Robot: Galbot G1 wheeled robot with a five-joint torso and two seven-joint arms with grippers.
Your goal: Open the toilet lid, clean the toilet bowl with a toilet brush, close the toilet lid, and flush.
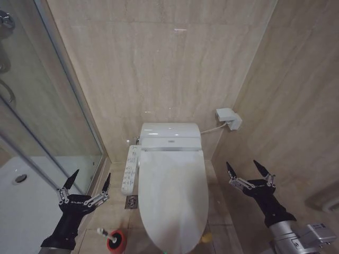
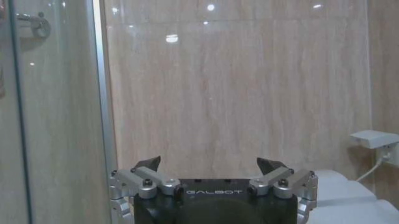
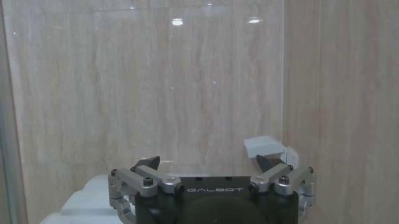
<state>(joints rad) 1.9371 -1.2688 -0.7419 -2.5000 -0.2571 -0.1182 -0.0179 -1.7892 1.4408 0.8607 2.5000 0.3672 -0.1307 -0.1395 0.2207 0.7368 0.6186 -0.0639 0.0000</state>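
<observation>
The toilet lid is down, a glossy white oval that hides the toilet bowl. A yellow strap shows at its lower right edge. The toilet brush stands in a red cup holder on the floor left of the toilet, its white handle leaning left. My left gripper hovers open above the brush, left of the lid, holding nothing. My right gripper is open too, raised to the right of the lid. In each wrist view, the left gripper and the right gripper face the beige wall.
The toilet's white rear unit sits against the tiled wall, with a control panel along its left side. A glass shower screen and white shower tray stand at the left. A white wall socket box is at the right. A floor drain lies beside the toilet.
</observation>
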